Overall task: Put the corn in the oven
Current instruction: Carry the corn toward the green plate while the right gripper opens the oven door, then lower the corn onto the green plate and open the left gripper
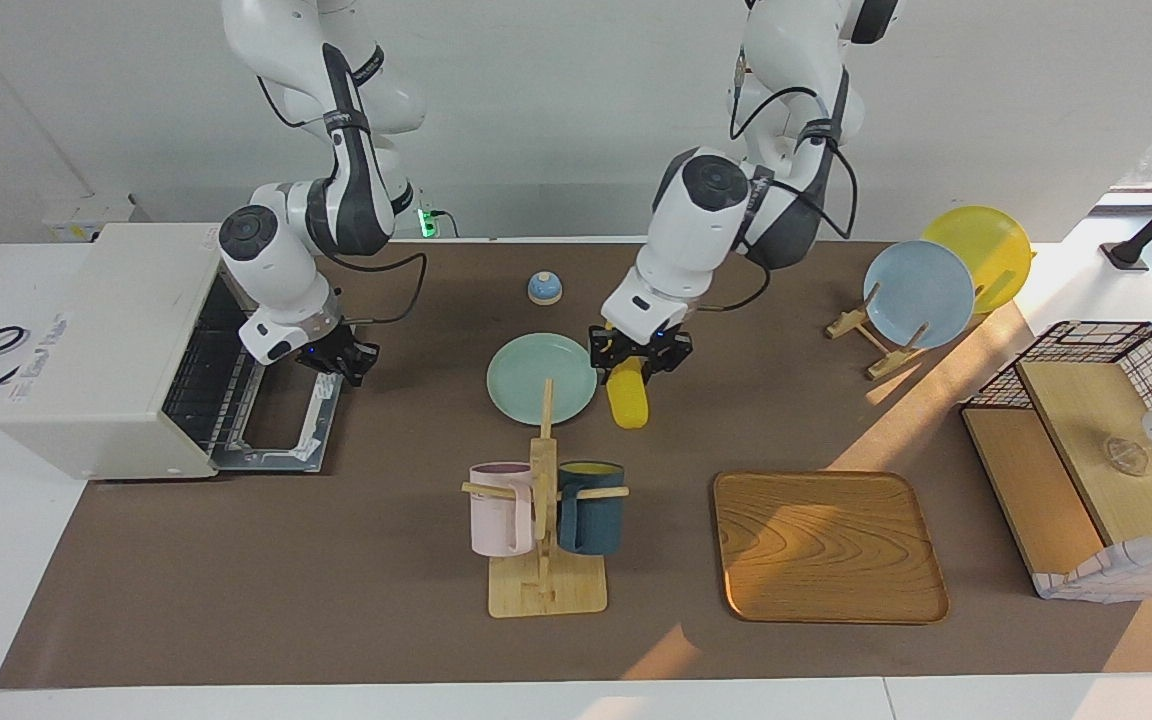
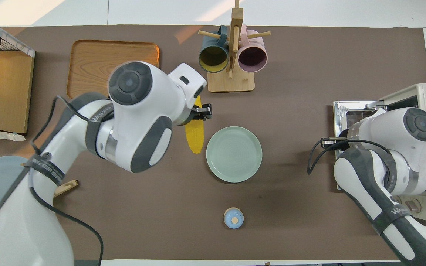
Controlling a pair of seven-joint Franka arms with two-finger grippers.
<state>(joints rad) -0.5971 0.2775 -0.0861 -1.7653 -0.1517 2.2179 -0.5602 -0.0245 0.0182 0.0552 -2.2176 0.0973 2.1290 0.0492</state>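
The glossy bright-yellow plastic corn cob hangs above the brown mat beside the pale green round plate. The left gripper holds its nearer end, fingers closed on it. It looks light, stiff and slippery; mid-cob seems the safest hold. The right gripper moves at the off-white toaster oven's dropped door; I cannot tell its opening.

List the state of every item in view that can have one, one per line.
oven: door dropped open, rack bare.
corn: held above the mat in the left gripper, near the green plate, not yet in the oven.
left gripper: raised with the corn, fingers closed on its end.
right gripper: at the open oven door, moving.
green plate: flat, bare.
mugs: hung on their rack.
blue plate: upright in its stand.
wooden tray: bare.
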